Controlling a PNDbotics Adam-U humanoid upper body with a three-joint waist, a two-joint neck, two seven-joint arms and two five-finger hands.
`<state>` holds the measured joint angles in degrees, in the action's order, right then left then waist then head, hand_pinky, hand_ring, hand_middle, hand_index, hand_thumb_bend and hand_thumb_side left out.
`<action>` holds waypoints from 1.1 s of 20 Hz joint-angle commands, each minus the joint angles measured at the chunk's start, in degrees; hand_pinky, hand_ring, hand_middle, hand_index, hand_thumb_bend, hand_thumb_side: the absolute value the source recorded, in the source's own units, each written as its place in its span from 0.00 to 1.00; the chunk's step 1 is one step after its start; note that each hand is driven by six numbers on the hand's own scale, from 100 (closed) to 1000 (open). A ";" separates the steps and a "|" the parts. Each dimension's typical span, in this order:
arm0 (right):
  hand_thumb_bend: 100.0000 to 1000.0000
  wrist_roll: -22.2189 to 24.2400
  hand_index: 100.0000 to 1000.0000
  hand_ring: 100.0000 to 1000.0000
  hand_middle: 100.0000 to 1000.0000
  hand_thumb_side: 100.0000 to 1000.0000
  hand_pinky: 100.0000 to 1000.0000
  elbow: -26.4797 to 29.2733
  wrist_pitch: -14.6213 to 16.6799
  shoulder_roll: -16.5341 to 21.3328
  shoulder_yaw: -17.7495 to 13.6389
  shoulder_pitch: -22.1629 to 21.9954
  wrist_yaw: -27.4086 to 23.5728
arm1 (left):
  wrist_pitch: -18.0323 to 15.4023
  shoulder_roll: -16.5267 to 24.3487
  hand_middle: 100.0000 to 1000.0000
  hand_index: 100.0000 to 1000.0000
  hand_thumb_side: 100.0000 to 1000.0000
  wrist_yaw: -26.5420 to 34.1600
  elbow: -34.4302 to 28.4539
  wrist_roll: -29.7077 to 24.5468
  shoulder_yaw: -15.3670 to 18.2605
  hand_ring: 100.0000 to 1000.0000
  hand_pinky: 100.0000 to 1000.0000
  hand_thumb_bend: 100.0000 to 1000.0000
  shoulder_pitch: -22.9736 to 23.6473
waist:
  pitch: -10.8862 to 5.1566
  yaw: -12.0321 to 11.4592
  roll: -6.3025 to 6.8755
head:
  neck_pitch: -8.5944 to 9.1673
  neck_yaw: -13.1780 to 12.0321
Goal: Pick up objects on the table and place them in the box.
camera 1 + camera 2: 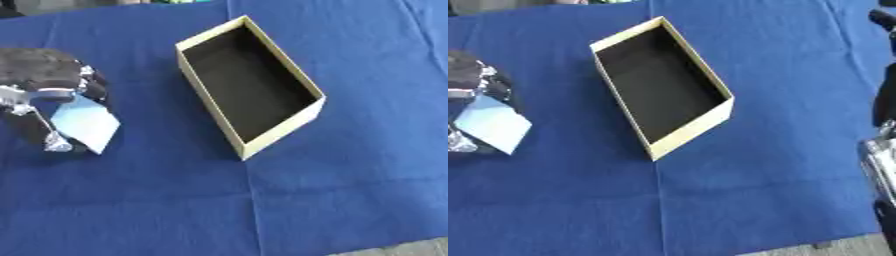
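Note:
A pale blue flat piece [86,122], shaped like a tilted square, sits in my left hand [44,80] at the table's left side. The black and silver fingers curl round its upper and left edges. The open cream box [284,125] with a dark inside lies askew in the middle, to the right of that hand, and nothing shows in it. My right hand [883,160] shows only as black and silver parts at the right edge of the right eye view, well away from the box.
A blue cloth [262,200] with fold creases covers the table. Its near edge, with grey floor [411,249] beyond, shows at the bottom right corner.

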<state>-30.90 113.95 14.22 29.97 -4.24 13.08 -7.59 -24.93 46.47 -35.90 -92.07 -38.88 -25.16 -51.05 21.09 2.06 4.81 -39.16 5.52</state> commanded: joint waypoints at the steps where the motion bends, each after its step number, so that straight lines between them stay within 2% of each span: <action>1: 0.00 -0.11 0.83 0.89 0.54 1.00 0.72 0.64 0.43 1.62 -0.71 0.26 0.00 | -11.36 1.27 0.30 0.41 0.00 -0.16 -2.48 -13.09 3.30 0.46 0.48 0.00 -2.48 | -1.31 -0.07 0.41 | -0.13 0.34; 4: 0.00 -0.08 0.83 0.88 0.54 1.00 0.72 0.64 0.60 1.74 -0.72 0.41 -0.29 | -10.04 -1.99 0.27 0.38 0.00 -0.68 -2.25 -13.09 4.57 0.45 0.47 0.00 -5.50 | -1.51 0.03 0.27 | -0.06 0.36; 8: 0.00 -0.01 0.83 0.88 0.54 1.00 0.72 0.64 0.90 1.88 -0.82 0.76 -0.78 | -8.89 -8.93 0.24 0.34 0.02 -1.90 -0.06 -13.09 6.63 0.42 0.44 0.00 -10.09 | -1.70 0.54 0.03 | 0.28 0.37; 14: 0.00 0.43 0.82 0.88 0.55 1.00 0.72 0.64 1.38 1.99 -0.69 2.15 -2.10 | -7.94 -19.98 0.22 0.32 0.06 -9.01 3.60 -13.09 10.50 0.41 0.43 0.00 -15.12 | -1.70 2.01 -0.31 | 1.10 -0.56; 17: 0.00 0.72 0.82 0.88 0.55 1.00 0.72 0.64 1.57 1.94 -0.65 2.80 -2.76 | -7.77 -24.56 0.23 0.32 0.06 -14.65 4.81 -13.03 11.71 0.42 0.43 0.00 -16.90 | -1.68 3.07 -0.38 | 1.37 -2.11; 22: 0.00 0.81 0.82 0.88 0.55 0.99 0.72 0.64 1.62 1.66 -0.71 3.69 -3.87 | -8.76 -31.25 0.23 0.32 0.08 -23.43 8.79 -12.03 11.47 0.42 0.42 0.00 -19.71 | -2.08 5.04 -0.24 | 1.93 -6.20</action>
<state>-30.24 113.95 15.66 30.39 -4.53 16.17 -10.89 -22.98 16.31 -57.17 -83.73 -40.82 -14.48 -69.12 21.03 7.18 4.80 -37.91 0.41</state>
